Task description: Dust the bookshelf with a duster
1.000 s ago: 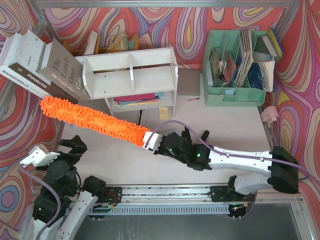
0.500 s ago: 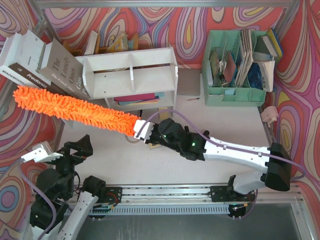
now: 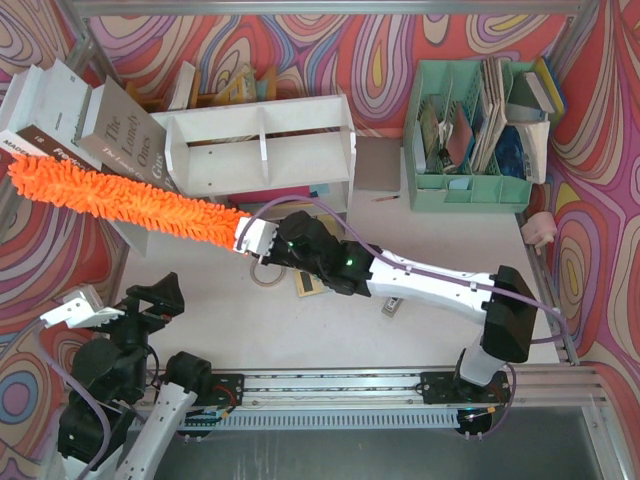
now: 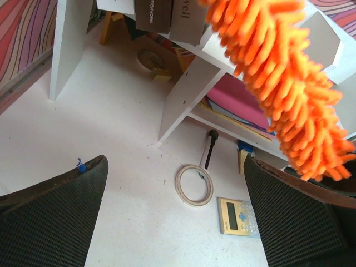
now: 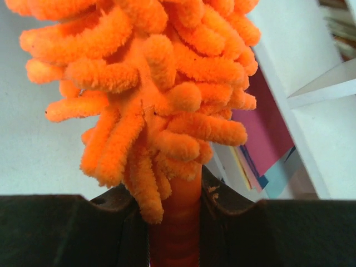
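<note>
One duster (image 3: 130, 200) was recorded, clamped by its orange handle between the two fingers of the right pincer (image 3: 250, 238). The wrist view showed the handle pinched tight between the jaws, with the fluffy head rising directly ahead of them. From that pincer the head ran out ahead and to the left, crossing in front of three large books (image 3: 125, 135) that leaned beside the one white bookshelf (image 3: 262, 150). The shelf's lower tier lay just beyond the pincer (whether the fibres touched the shelf could not be determined). The left pincer (image 4: 175, 222) stood released, its two fingers spread wide and holding nothing. Ahead of it lay one tape roll (image 4: 194, 184), one calculator (image 4: 236, 216) and one dark pen (image 4: 208, 149). One mint organizer (image 3: 475, 190) stood well to the right of the right pincer.
</note>
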